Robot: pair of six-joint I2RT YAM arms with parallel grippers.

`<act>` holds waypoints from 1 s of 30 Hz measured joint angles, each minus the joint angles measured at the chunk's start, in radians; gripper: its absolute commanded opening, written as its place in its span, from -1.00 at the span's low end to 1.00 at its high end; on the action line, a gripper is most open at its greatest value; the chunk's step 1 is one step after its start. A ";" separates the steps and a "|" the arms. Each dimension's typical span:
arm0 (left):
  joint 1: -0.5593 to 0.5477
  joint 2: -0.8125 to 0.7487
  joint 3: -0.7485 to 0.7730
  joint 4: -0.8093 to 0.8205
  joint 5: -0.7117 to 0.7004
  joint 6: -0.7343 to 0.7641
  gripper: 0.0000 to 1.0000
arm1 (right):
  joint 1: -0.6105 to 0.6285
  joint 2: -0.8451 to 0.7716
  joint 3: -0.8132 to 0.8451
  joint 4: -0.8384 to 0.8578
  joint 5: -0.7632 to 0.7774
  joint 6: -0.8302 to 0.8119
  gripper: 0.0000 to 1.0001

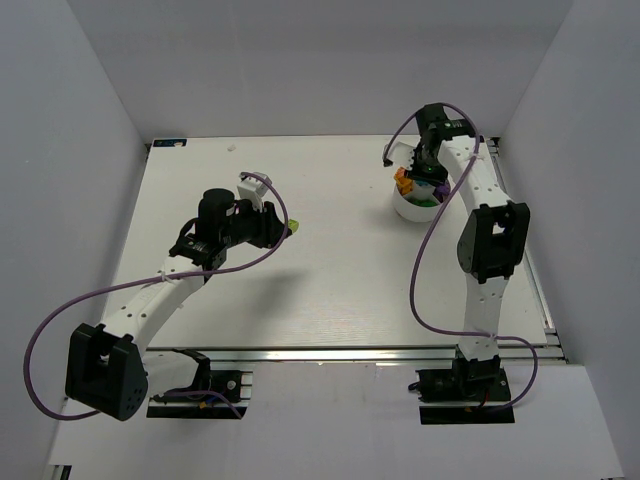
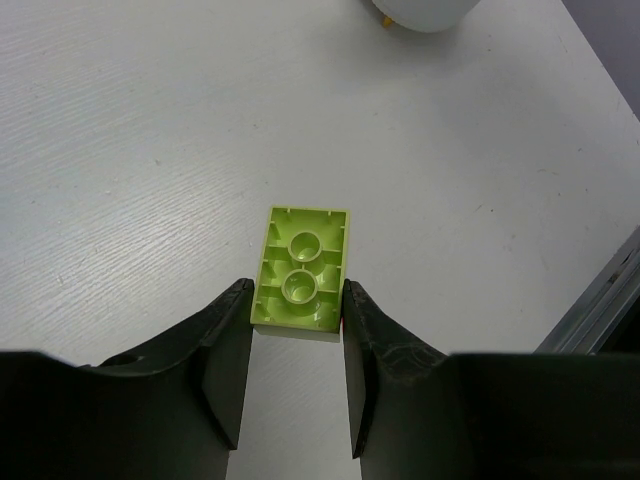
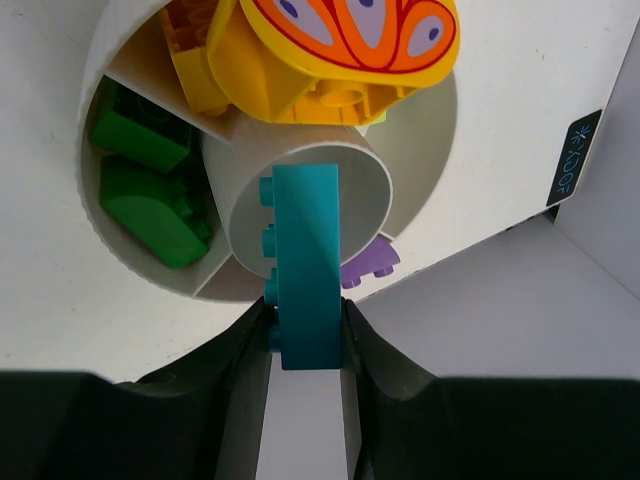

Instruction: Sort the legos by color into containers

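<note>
My left gripper (image 1: pixel 283 228) (image 2: pixel 297 310) is shut on a pale yellow-green brick (image 2: pixel 300 268) (image 1: pixel 293 228), hollow underside up, above the table left of centre. My right gripper (image 1: pixel 427 178) (image 3: pixel 305 322) is shut on a cyan brick (image 3: pixel 305 265), held on edge over the round middle compartment of the white bowl (image 1: pixel 408 210) (image 3: pixel 100 60). In the bowl, green bricks (image 3: pixel 145 185) fill the front compartment. Orange and yellow bricks (image 3: pixel 330 50) (image 1: pixel 404 181) lie at the left side. A purple brick (image 3: pixel 368 262) shows at the right. The bowl's edge (image 2: pixel 425 12) shows in the left wrist view.
White walls enclose the table on three sides. The bowl stands near the back right corner, close to the right wall; a black label (image 3: pixel 572 160) sits by the back wall. A metal rail (image 1: pixel 350 352) runs along the near edge, and it also shows in the left wrist view (image 2: pixel 600 290).
</note>
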 measured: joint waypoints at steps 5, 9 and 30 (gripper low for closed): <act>0.000 -0.006 0.000 0.000 0.000 0.000 -1.00 | 0.011 0.014 0.000 0.001 0.030 -0.002 -0.19; 0.000 -0.007 0.000 0.000 0.000 0.000 -1.00 | 0.015 0.014 0.002 0.002 0.042 -0.002 0.36; -0.003 0.000 -0.105 0.264 0.397 -0.092 -1.00 | 0.013 -0.392 -0.159 -0.003 -0.692 0.256 -0.11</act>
